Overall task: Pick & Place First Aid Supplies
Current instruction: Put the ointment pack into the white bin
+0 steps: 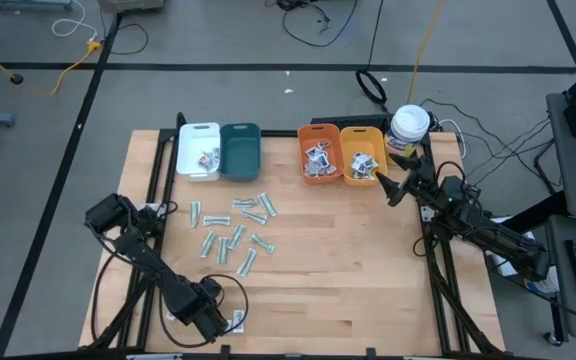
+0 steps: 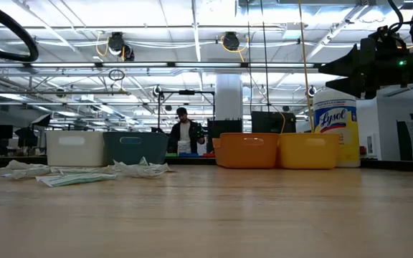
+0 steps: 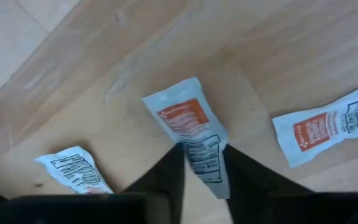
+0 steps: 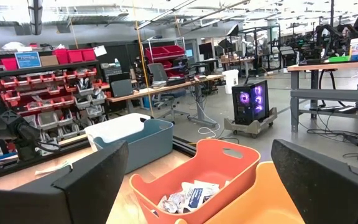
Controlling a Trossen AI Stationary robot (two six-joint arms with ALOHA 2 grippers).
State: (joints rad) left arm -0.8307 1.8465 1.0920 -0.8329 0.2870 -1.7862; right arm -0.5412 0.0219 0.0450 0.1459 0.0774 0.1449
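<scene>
A: Left gripper (image 3: 202,177)?
B: Fingers closing on a white red-print packet (image 3: 191,134), at the table's (image 1: 368,270) near edge, two similar packets beside it.
A: Right gripper (image 4: 197,180)?
B: Fingers apart, above the yellow-orange bin (image 1: 361,155).

Four bins (image 1: 219,151) stand in a row along the table's (image 1: 368,270) far edge, a canister (image 1: 408,128) right of them. Strips (image 1: 236,230) lie scattered before the left pair. Three packets (image 3: 191,134) lie at the near left edge under the left gripper (image 3: 202,180).
</scene>
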